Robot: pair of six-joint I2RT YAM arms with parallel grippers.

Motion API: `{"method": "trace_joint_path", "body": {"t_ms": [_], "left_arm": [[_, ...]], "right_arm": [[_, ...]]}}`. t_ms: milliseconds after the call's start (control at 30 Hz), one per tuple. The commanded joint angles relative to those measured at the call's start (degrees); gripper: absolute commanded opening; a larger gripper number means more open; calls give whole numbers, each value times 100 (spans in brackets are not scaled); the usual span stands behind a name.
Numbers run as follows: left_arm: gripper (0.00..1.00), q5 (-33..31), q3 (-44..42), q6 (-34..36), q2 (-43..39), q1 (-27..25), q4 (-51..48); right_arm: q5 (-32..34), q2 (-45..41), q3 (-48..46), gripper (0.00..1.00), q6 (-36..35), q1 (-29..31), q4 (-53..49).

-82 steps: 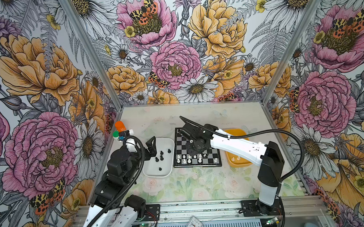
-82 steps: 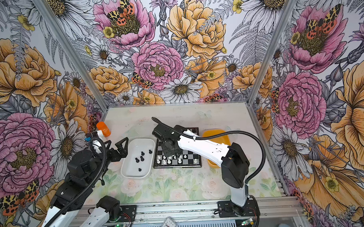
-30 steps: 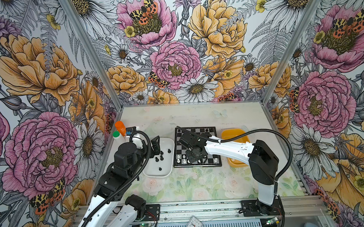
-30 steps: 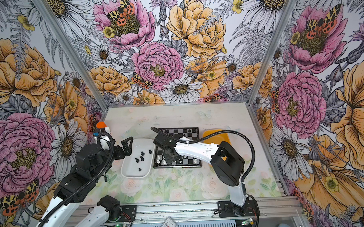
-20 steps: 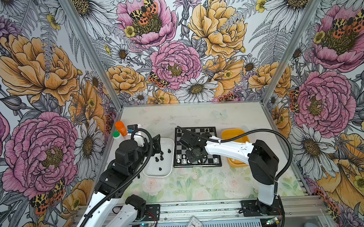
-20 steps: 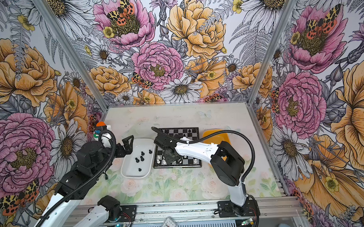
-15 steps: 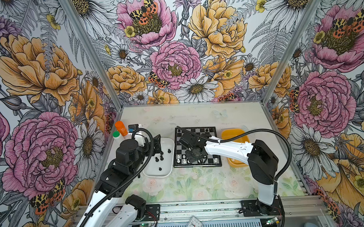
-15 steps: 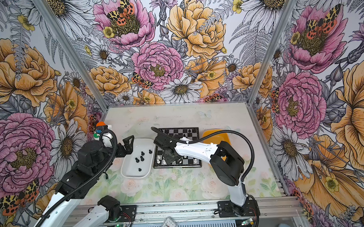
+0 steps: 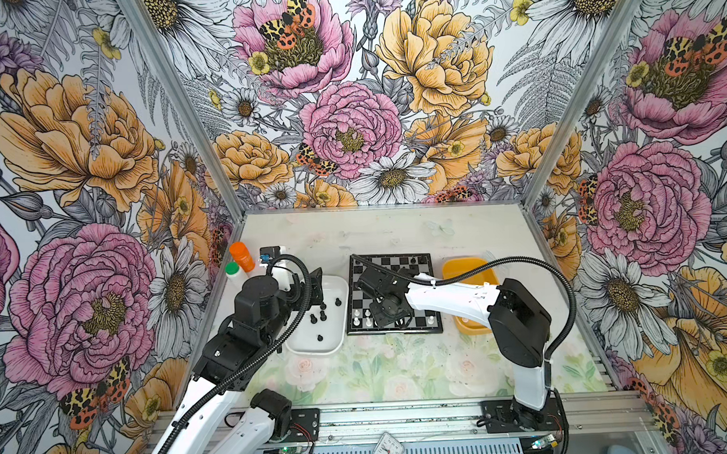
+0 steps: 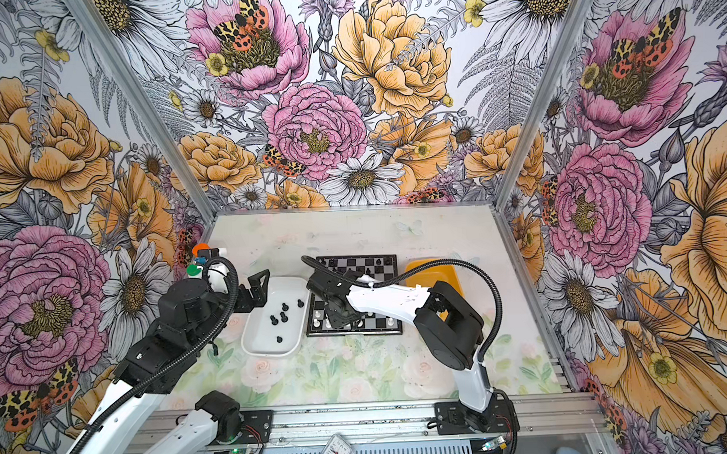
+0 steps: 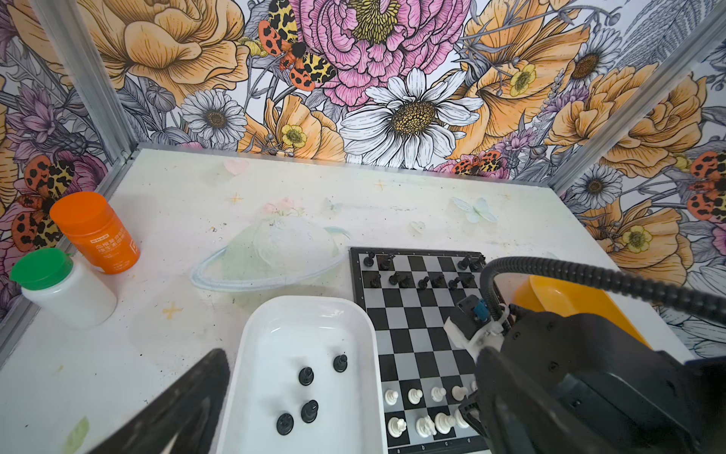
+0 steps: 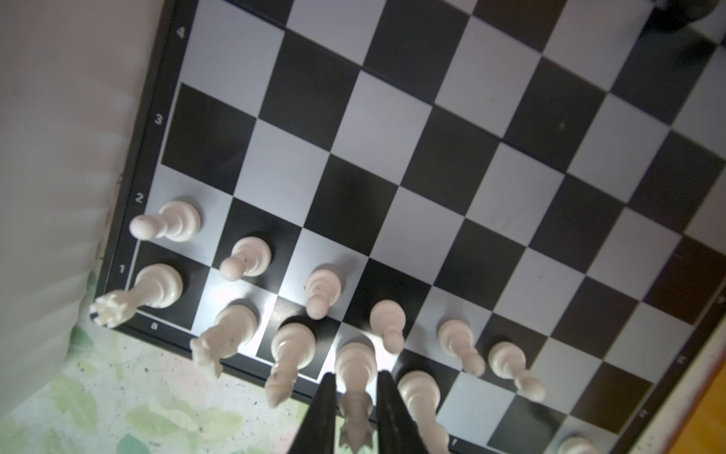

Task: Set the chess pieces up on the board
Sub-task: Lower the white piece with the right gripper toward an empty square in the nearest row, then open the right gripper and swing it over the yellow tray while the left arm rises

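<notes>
The board (image 9: 396, 264) (image 10: 371, 263) lies flat mid-table. White chess pieces (image 11: 416, 395) fill part of its two near rows, and black ones (image 11: 404, 280) stand on its two far rows. Several black pieces (image 9: 321, 317) (image 11: 306, 375) lie in the white tray (image 9: 316, 346). My right gripper (image 12: 353, 377) hangs low over the near row; its fingers flank a standing white queen (image 12: 355, 365) with a slim gap on each side. My left gripper (image 9: 314, 286) (image 11: 353, 401) is wide open above the tray's far end, holding nothing.
A yellow tray (image 9: 471, 270) sits right of the board, partly under my right arm. An orange bottle (image 9: 241, 256) and a white bottle with a green cap (image 9: 232, 269) stand by the left wall. Bare table lies behind and in front of the board.
My right gripper's fingers have parted slightly from the white queen, which stands on the near row. My left gripper has edged forward over the white tray, still open.
</notes>
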Motion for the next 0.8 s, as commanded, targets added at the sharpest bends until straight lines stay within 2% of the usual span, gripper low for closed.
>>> {"method": "trace_joint_path", "body": {"t_ms": [0,500,667,767], "left_arm": [[99,30,179,153,92,-16,216],[99,28,311,200,173,6,318],[99,85,364,226,289,-15,534],[99,236,333,211,445,-56,805]], "right_arm": [[-17,56,-18,29,57,-21,60],[-9,-396,537,32,-146,-180,-67],[48,-747,1014,33,-398,-515,-248],[134,-1091,967,34,-475,-1002,-395]]}}
